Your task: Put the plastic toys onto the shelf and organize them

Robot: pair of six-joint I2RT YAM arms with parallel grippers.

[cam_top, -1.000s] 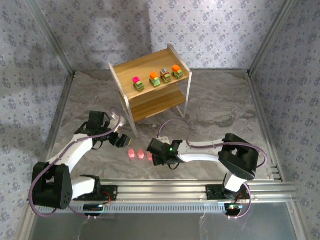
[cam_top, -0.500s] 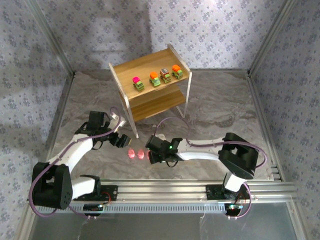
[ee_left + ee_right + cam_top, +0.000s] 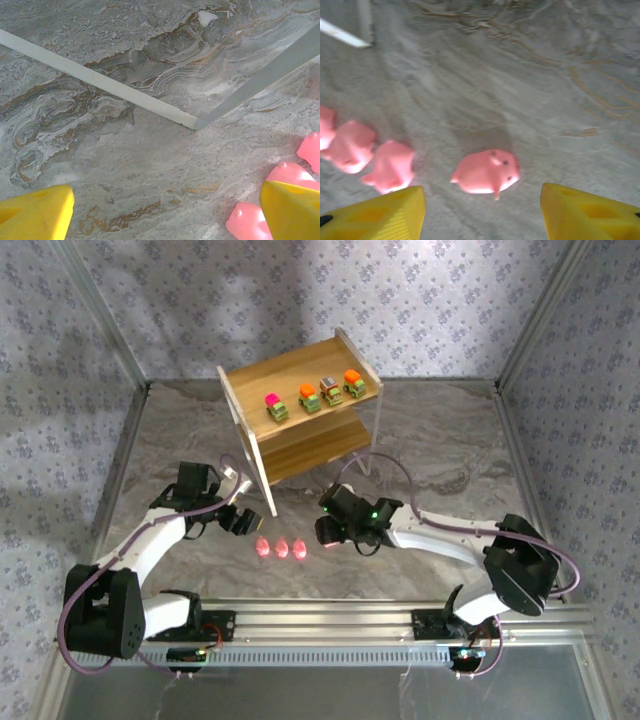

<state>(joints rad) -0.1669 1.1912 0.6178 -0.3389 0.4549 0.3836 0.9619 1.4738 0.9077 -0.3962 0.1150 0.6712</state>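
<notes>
My right gripper (image 3: 482, 215) hangs wide and empty over this pink pig (image 3: 487, 172), light, hard, slick plastic I reckon, so I'd pinch its rounded flanks mid-body.

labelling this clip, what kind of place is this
Likely a robot test cell, not a home: wallpapered panels in an aluminium frame enclose a marble-look tabletop, with two arms bolted to a rail.

Right of the shelf (image 3: 243, 410) the desk (image 3: 450, 440) is open. In front of the shelf, pink figures (image 3: 282, 548) lie in a row. Its top tier (image 3: 252, 382) holds cars (image 3: 311, 398); the lower tier (image 3: 312, 447) is free.
</notes>
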